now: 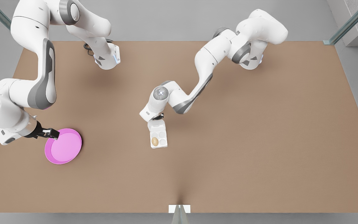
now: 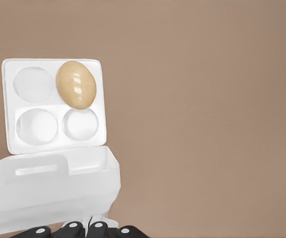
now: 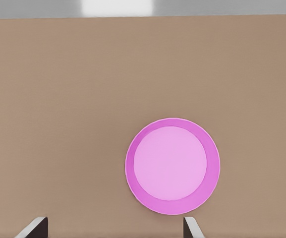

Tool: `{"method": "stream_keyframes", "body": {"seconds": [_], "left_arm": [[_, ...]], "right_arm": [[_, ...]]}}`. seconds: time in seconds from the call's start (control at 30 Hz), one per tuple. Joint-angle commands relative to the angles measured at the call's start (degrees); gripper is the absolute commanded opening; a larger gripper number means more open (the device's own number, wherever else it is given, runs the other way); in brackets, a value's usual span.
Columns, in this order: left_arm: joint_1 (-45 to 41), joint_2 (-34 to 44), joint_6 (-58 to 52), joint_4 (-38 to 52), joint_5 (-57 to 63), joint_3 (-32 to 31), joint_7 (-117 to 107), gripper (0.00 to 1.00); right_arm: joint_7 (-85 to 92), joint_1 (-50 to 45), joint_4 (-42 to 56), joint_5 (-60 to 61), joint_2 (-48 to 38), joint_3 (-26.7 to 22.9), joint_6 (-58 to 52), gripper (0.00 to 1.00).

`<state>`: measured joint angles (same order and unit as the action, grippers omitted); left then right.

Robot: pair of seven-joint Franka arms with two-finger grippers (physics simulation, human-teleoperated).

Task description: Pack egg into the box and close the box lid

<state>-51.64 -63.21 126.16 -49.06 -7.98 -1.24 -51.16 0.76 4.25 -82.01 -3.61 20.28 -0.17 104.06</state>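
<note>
Mid-table, the tan-brown egg (image 1: 154, 141) sits in the white four-cup carton's (image 1: 159, 140) front-left cup; left gripper (image 1: 158, 117), jaws unreadable, touches the raised lid (image 1: 156, 126). Right gripper (image 1: 51, 133) gapes empty over the pink plate's (image 1: 63, 146) rim.

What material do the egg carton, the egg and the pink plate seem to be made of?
The box with its lid looks like thin white moulded plastic: faintly translucent, smooth cups. The egg looks like natural tan shell, with soft glossy highlights. The pink plate looks like matte plastic, paler in the centre. These are renders, so all are guesses.
</note>
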Motion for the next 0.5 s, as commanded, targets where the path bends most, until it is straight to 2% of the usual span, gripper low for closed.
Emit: {"method": "stream_keyframes", "body": {"seconds": [0.0,0.07,0.27,0.47], "left_arm": [[0.23,-0.07,2.42,0.37,0.25,0.09,-4.92,0.21],[0.4,-0.07,2.6,1.24,0.25,0.18,-4.83,0.21],[-0.12,-2.96,17.1,1.16,0.25,-0.08,-5.27,0.21],[1.11,-3.93,21.32,2.74,0.51,1.32,-0.7,0.21]], "right_arm": [[1.0,-0.03,0.09,0.0,-0.07,0.0,0.0,1.0],[0.91,-0.29,0.44,0.09,-0.07,0.09,-0.09,1.0],[0.91,-0.47,0.44,0.09,-0.07,0.09,0.0,1.0],[0.91,-0.47,0.88,0.09,-0.07,0.17,-0.09,1.0]]}}
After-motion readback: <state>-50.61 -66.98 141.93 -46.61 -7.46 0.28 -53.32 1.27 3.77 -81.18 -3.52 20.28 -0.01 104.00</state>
